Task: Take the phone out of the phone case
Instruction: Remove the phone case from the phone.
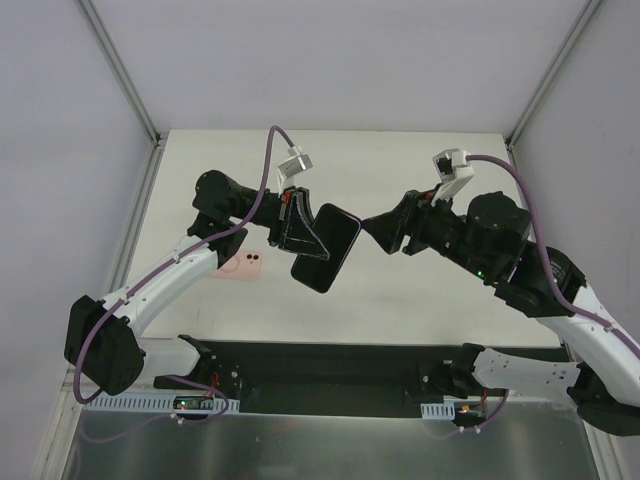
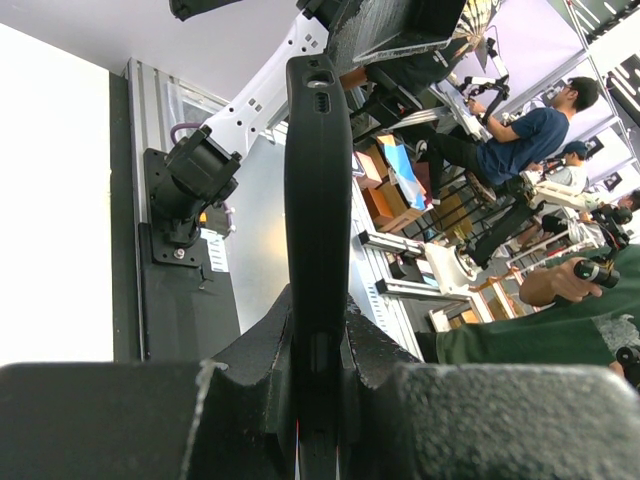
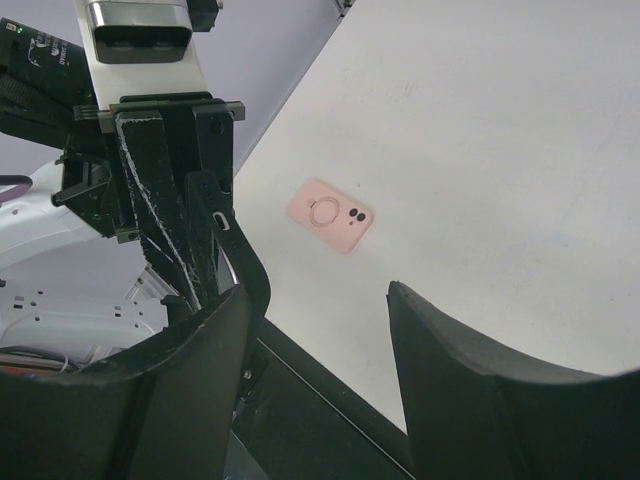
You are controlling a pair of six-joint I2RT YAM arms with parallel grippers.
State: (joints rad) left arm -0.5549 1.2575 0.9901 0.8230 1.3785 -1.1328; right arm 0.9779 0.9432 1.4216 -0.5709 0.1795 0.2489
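My left gripper (image 1: 298, 228) is shut on a black phone case (image 1: 326, 248) and holds it in the air over the middle of the table. In the left wrist view the case (image 2: 318, 170) stands edge-on, rising from between the fingers, with port cut-outs at its far end. Whether the phone sits inside does not show. My right gripper (image 1: 376, 228) hovers open just right of the case. In the right wrist view its left finger (image 3: 200, 350) lies against the case's curved corner (image 3: 245, 270); nothing is between the jaws (image 3: 316, 292).
A pink phone case (image 1: 242, 265) with a ring and two camera holes lies flat on the white table (image 1: 420, 300), below and left of the held one; the right wrist view also shows the pink case (image 3: 330, 215). A black strip (image 1: 330, 365) runs along the near edge.
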